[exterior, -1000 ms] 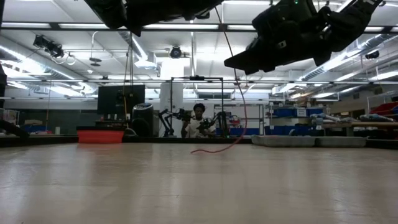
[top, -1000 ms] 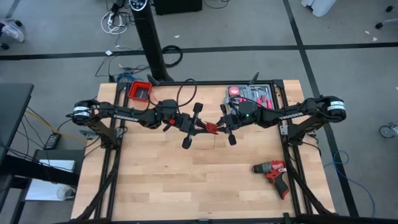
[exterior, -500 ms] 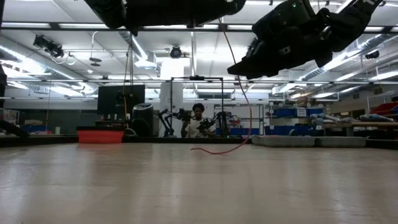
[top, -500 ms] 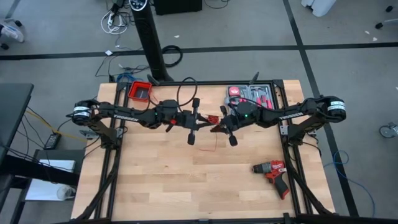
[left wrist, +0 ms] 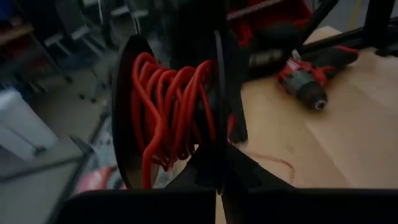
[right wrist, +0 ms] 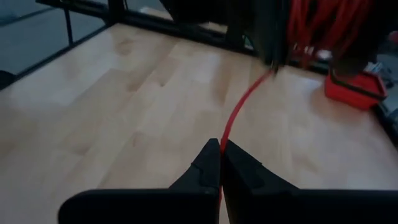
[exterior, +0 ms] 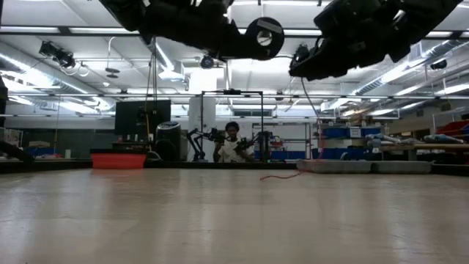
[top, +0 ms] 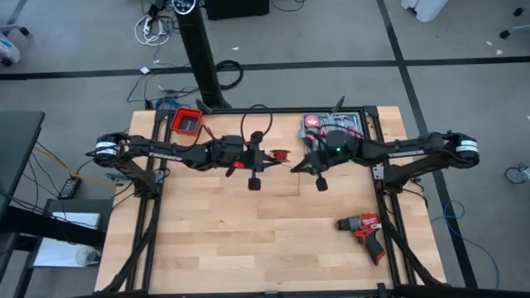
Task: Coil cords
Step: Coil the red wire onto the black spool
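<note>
The cord is thin red wire. Most of it is wound into a small coil (left wrist: 168, 118) (top: 280, 155) held above the table's middle, a little toward its far edge, by my shut left gripper (left wrist: 217, 177) (top: 269, 157). One red strand (right wrist: 245, 102) runs from the coil to my right gripper (right wrist: 221, 146) (top: 298, 165), which is shut on it just right of the coil. In the low view a loose red tail (exterior: 280, 176) lies on the tabletop. My left gripper is shut at the coil's lower edge (left wrist: 189, 158), coming about level from the table's left. The red loops stand up past the fingertips, clear of the table. The loops and the fingers hide the exact place of contact. My right gripper pinches a single red strand (right wrist: 224, 142) between its two fingertips. It comes from the table's right, slanting slightly down. The strand runs on ahead in line with the fingers, almost straight, to the coil, clear of the table.
A red and black drill (top: 362, 225) lies at the near right. A red bin (top: 187, 121) stands at the far left corner and a tool tray (top: 335, 126) at the far right. A person (exterior: 234, 143) sits in the room beyond the table.
My left gripper has rolled and carried the coil a little toward the far edge. My right gripper has drawn back toward the table's right, and the strand between the two is straighter. The tail on the table has slid to the right.
</note>
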Controlling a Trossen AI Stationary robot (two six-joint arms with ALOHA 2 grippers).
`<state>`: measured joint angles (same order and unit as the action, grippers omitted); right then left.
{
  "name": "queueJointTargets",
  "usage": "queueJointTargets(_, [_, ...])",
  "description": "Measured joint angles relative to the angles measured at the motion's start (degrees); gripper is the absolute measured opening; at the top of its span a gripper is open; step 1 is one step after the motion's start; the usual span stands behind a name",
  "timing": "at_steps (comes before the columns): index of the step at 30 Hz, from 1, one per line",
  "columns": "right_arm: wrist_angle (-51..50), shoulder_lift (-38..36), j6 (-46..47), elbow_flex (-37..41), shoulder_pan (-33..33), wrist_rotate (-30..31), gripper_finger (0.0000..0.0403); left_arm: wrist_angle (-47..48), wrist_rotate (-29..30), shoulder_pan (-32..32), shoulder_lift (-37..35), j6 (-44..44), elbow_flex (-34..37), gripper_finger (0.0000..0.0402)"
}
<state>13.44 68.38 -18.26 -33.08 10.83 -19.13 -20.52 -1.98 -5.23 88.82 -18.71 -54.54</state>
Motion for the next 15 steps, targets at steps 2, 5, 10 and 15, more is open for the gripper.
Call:
queueJointTargets(2, [-0.66,-1.88,0.0,0.0,-0.06,-0.06,0.0001,1.81,0.21,0.0,0.0,2.67,0.0,0.0006])
queueJointTargets(5, [-1.84,-4.46,0.04,-0.19,-0.09,-0.12,0.0001,4.7,0.27,0.0,0.0,7.05,0.0,0.0006])
queueJointTargets(10, [-10.58,-6.74,0.29,-4.69,-0.37,-0.1,0.0001,8.83,0.29,0.0,0.0,10.13,0.0,0.0006])
queueJointTargets(15, [-17.59,-7.21,0.18,-9.76,-1.09,-0.16,0.0001,11.56,0.27,0.0,0.0,10.42,0.0,0.0006])
